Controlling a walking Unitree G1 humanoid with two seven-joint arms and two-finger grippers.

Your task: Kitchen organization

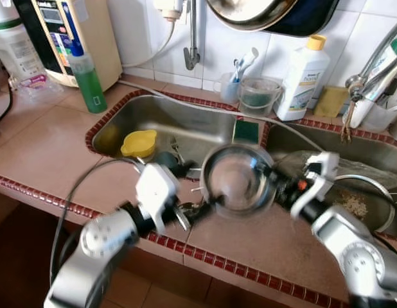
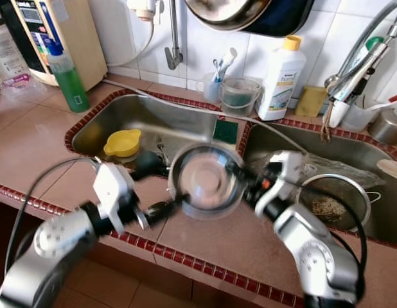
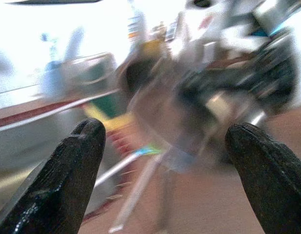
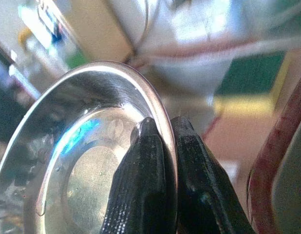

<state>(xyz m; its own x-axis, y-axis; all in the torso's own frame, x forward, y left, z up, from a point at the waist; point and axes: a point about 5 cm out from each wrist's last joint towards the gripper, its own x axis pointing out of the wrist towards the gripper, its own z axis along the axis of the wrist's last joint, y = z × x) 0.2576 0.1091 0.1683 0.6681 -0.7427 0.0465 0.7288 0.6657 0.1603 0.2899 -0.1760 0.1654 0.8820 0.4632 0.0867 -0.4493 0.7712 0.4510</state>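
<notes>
Right gripper pinches the steel bowl's rim, the left gripper gaping empty beside it — best keep that bowl level, moving slowly, over the sink.

My head views are bright and even, but they smear in the middle. The steel bowl and both my arms look streaky and soft, while the white bottle at the back stays sharp. Straight lines bend near the edges. My left wrist view is washed out white at the top and blurry all over; only my black fingers look clear. In my right wrist view the bowl's rim shines, with a blue glint inside.
</notes>
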